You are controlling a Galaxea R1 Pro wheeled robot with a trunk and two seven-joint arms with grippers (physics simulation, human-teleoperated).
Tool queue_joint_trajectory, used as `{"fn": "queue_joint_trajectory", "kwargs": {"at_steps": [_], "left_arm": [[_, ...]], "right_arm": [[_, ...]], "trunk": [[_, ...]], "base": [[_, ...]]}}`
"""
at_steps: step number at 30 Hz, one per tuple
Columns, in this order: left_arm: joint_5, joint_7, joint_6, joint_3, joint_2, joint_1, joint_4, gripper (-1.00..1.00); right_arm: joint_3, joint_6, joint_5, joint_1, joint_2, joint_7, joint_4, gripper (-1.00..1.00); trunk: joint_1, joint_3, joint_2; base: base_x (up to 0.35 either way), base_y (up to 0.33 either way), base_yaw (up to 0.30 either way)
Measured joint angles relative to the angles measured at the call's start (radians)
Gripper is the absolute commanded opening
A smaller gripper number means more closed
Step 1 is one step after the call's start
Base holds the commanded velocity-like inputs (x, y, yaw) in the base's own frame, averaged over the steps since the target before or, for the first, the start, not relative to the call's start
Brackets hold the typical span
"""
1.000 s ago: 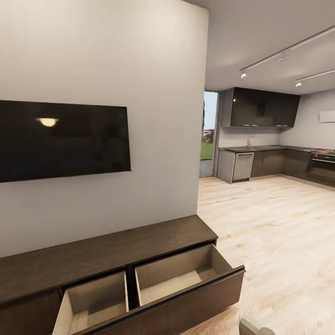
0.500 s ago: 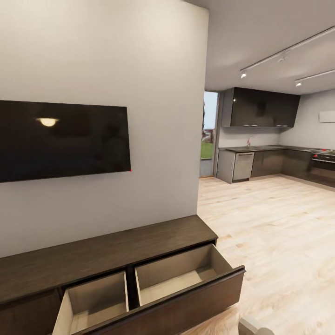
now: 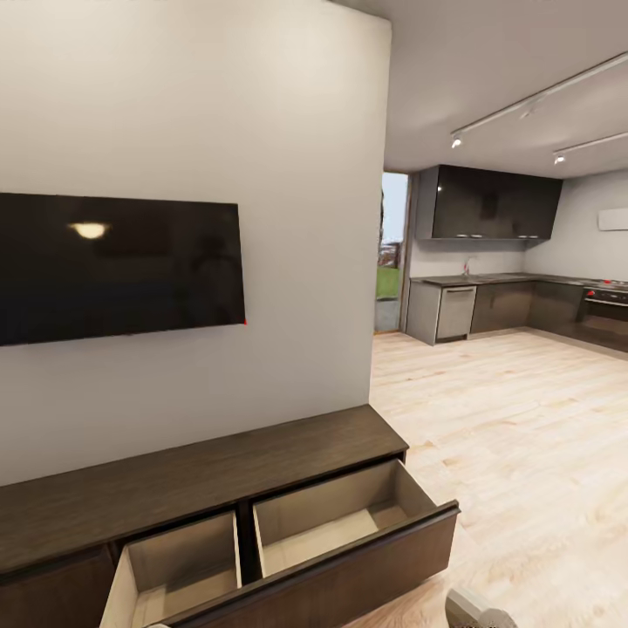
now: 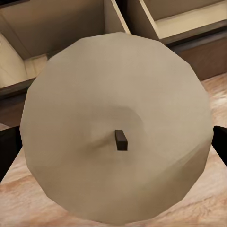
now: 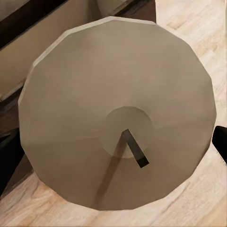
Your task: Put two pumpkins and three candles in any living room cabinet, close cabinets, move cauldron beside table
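The long dark-brown cabinet (image 3: 218, 481) stands under the wall TV with its wide drawer (image 3: 366, 558) pulled out. The drawer's two pale compartments hold nothing that I can see. In the left wrist view a squat white candle (image 4: 94, 94) with a dark wick sits between the dark fingers (image 4: 8, 151) of my left gripper (image 4: 113, 147), above the open compartments. My right gripper (image 5: 113, 151) is shut on another candle (image 5: 94, 71), over the wood floor by the drawer front. A pale part of my right arm peeks in at the head view's bottom edge. Pumpkins, cauldron and table are out of view.
A black TV (image 3: 113, 266) hangs on the white wall above the cabinet. Pale wood floor (image 3: 515, 436) runs to the right toward a kitchen with glossy dark cupboards (image 3: 488, 202) and a counter (image 3: 471, 305). The pulled-out drawer juts into the floor space.
The head view has shifted very slightly, so the TV sits a touch lower in the picture. Cabinet, drawer and arm look the same.
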Motion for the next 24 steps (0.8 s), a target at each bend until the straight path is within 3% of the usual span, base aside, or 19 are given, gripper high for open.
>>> {"fn": "queue_joint_trajectory", "kwargs": {"at_steps": [11,24], "left_arm": [[-0.001,0.000,-0.015,0.000,0.002,0.000,0.024,-1.00],[-0.001,0.002,-0.019,-0.001,0.000,0.000,0.034,-1.00]], "right_arm": [[0.001,-0.015,-0.001,0.000,-0.001,0.001,-0.001,-1.00],[0.002,-0.015,0.002,0.000,0.000,0.001,-0.002,-1.00]], "trunk": [[0.000,0.000,0.000],[0.000,0.000,0.000]], "base": [[0.068,-0.049,0.000],[0.147,-0.259,0.000]]}}
